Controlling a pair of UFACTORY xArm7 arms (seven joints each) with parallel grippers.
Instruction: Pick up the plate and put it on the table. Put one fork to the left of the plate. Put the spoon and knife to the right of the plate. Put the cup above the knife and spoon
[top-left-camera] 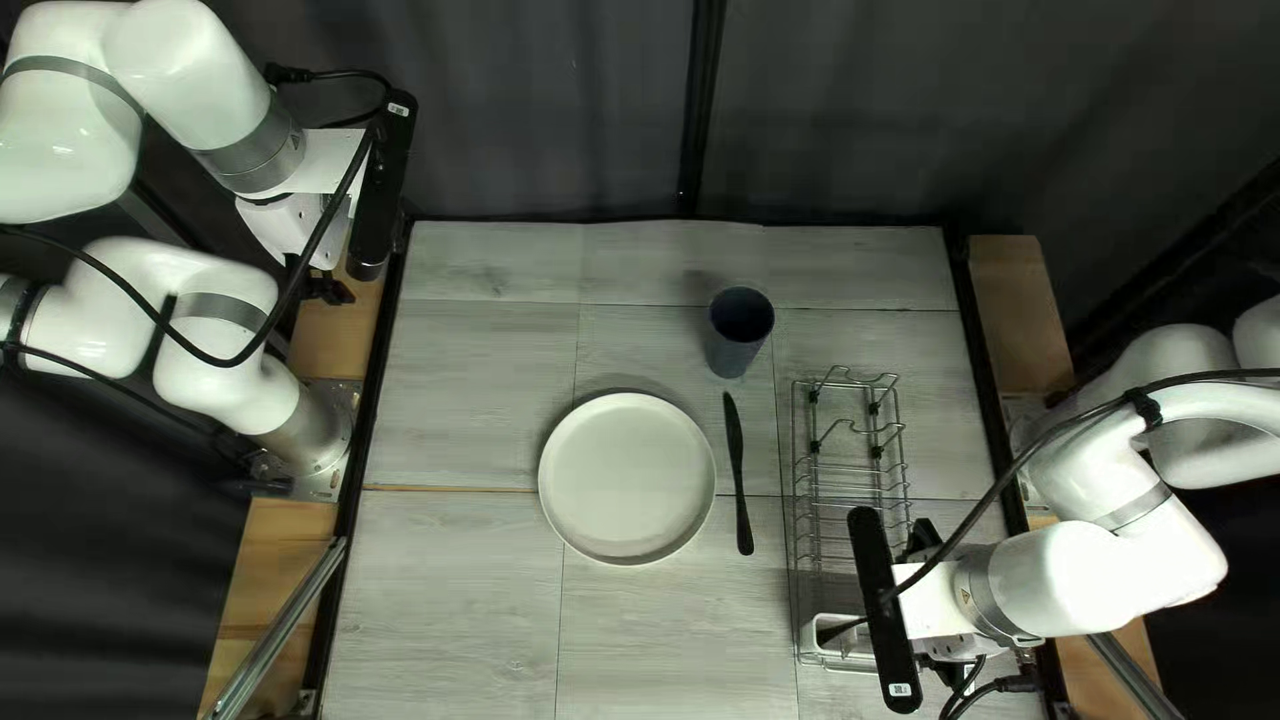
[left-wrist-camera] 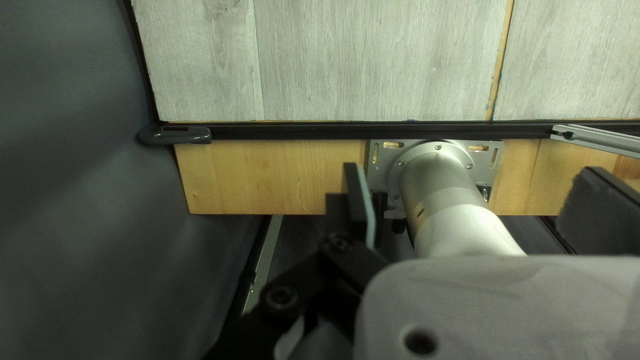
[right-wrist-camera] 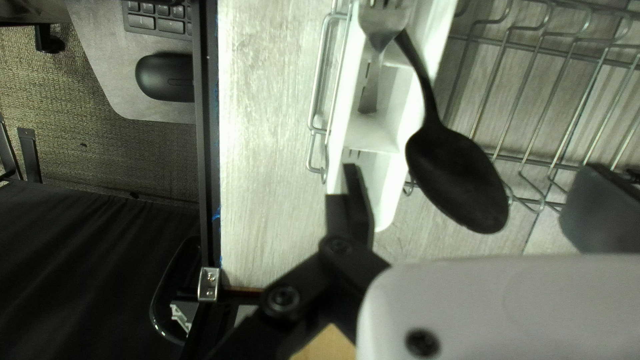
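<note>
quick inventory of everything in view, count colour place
plate: one, white, mid-table
knife: one, black, right of plate
cup: one, dark blue, beyond knife
wire rack: one, silver, right of knife
cutlery holder: one, white, rack's near end
spoon: one, black, sticking out of holder
fork: one visible, silver, in holder
table: one, grey
curtain: dark, behind table
keyboard, mouse: one each, dark, past table edge
arms: two, white, table's sides
left gripper, right gripper: black, open
</note>
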